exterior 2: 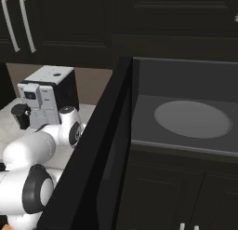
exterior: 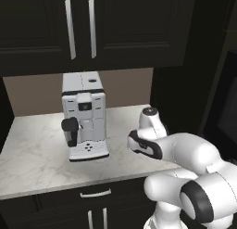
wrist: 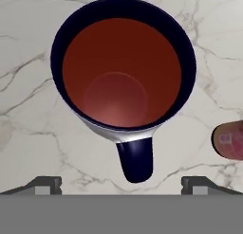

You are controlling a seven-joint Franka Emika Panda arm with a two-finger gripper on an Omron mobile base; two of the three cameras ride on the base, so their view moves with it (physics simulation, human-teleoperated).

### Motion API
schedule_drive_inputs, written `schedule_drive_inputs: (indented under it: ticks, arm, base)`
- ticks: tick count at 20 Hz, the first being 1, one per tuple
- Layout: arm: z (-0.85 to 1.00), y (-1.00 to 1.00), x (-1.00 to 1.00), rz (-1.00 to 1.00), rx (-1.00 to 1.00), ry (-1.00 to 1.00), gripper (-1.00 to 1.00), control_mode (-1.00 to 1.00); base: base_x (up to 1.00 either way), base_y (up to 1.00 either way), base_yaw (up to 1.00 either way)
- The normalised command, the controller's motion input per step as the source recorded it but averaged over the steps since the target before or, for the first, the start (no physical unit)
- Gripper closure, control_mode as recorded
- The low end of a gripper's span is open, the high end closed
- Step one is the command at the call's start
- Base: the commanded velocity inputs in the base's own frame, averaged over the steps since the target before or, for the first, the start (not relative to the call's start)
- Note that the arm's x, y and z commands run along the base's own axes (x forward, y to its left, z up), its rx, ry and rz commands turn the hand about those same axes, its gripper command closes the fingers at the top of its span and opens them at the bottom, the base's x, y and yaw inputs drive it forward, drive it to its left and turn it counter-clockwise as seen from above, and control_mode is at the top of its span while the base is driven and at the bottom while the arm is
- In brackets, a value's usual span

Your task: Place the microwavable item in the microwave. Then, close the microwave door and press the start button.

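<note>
In the hand view I look straight down into the microwavable item, a white mug point(wrist: 123, 67) with a dark blue rim and a dark red inside, standing upright on the marble counter point(wrist: 28, 110). Its blue handle point(wrist: 136, 157) points toward the bottom of that view, between my two fingertips. My gripper point(wrist: 126, 184) hangs above the mug, open wide, with nothing between its fingers. The microwave point(exterior 2: 186, 77) stands at the right with its grey cavity and round turntable point(exterior 2: 193, 118) bare. The microwave door point(exterior 2: 97, 154) is swung open toward me, edge-on.
A pink bottle point(wrist: 230, 140) lies close to the mug at the right edge of the hand view. The white coffee machine point(exterior: 84, 114) stands at the counter's middle back. Dark cabinets point(exterior: 81, 28) hang above, and drawers sit below the counter's front edge.
</note>
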Motion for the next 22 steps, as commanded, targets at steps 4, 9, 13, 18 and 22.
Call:
schedule_drive_inputs:
  ticks: [4, 9, 13, 18, 22]
  arm:
    - [0.00, 0.00, 0.01, 0.00, 0.00, -0.03, -1.00, -1.00]
    - [0.00, 0.00, 0.08, 0.00, 0.00, -0.01, -1.00, -1.00]
    - [0.00, 0.00, 0.12, 0.00, 0.00, 0.00, -1.00, -1.00]
    - [0.00, 0.00, 0.11, 0.00, 0.00, 0.00, -1.00, -1.00]
    - [-0.03, 0.00, 0.09, 0.00, 0.00, 0.00, -1.00, -1.00]
  base:
    - [0.00, 0.00, 0.00]
    - [0.00, 0.00, 0.00]
    - [0.00, 0.00, 0.00]
    - [0.00, 0.00, 0.00]
    - [0.00, 0.00, 0.00]
